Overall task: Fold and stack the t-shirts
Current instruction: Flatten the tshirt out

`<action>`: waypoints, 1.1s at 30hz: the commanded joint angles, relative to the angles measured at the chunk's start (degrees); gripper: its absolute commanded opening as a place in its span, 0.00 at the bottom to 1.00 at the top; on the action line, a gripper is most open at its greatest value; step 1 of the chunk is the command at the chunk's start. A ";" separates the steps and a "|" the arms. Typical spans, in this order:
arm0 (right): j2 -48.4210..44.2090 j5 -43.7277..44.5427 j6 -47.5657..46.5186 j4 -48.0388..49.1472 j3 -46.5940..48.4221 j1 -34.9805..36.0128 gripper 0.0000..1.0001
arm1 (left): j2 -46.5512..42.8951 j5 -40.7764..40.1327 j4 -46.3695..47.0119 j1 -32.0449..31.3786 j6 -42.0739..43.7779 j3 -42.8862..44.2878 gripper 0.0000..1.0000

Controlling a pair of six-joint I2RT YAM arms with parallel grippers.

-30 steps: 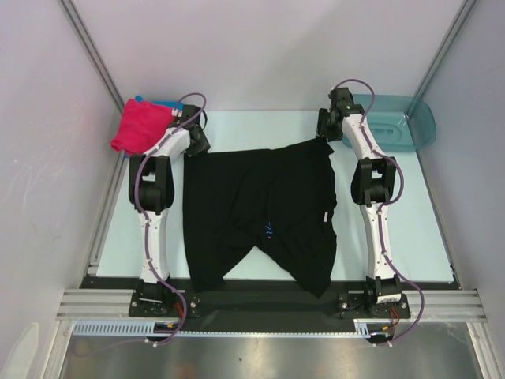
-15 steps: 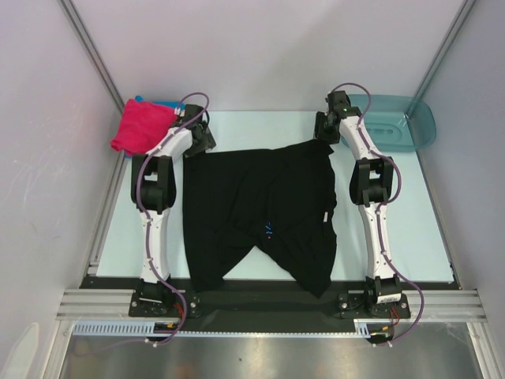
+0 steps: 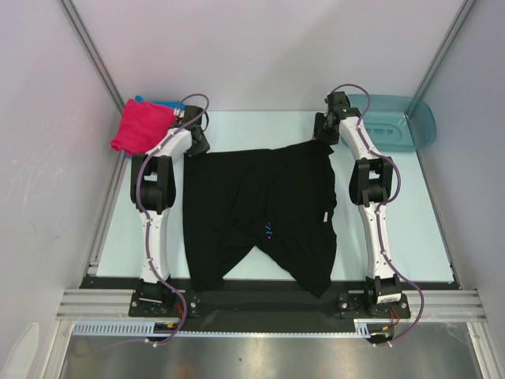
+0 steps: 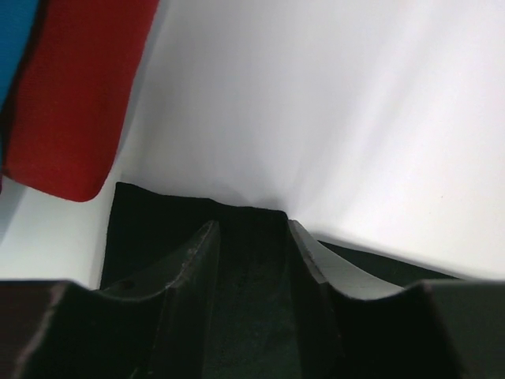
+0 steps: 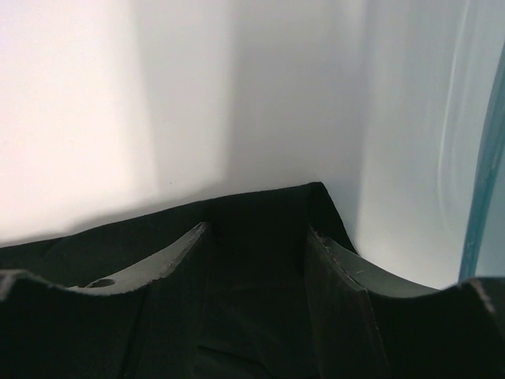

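A large black t-shirt lies spread between the arms, a small blue-white print near its middle. My left gripper sits low at its far-left corner. In the left wrist view its jaws are apart, with black cloth lying between and under them. My right gripper is at the far-right corner, also open astride black cloth. A folded magenta shirt tops a stack at the far left, over a blue one. The left wrist view shows that stack as red and blue.
A translucent teal basin stands at the far right; its edge shows close beside my right gripper. White walls enclose the table on three sides. The shirt's sleeves hang over the near edge by the arm bases.
The left wrist nudged slightly away and came back to the shirt's corner. The right wrist moved a little. The black shirt lies as before.
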 commanded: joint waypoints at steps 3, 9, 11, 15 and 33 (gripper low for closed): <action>2.18 3.98 1.06 -1.95 -0.34 -2.68 0.55 | -0.42 2.90 -1.58 -1.02 0.01 -2.74 0.28; 2.27 3.90 1.06 -1.87 -0.34 -2.68 0.54 | -0.68 2.46 -1.85 -1.02 0.36 -2.83 0.10; 2.36 3.90 1.06 -1.78 -0.34 -2.68 0.54 | -0.68 2.37 -1.85 -1.02 0.36 -2.66 0.09; 2.27 3.98 1.15 -1.95 -0.34 -2.76 0.52 | -1.03 2.02 -2.11 -1.02 0.54 -1.87 0.00; -7.82 0.91 -1.84 -1.43 -1.04 -1.97 0.00 | -12.54 -4.05 -7.47 -1.11 4.05 3.58 0.00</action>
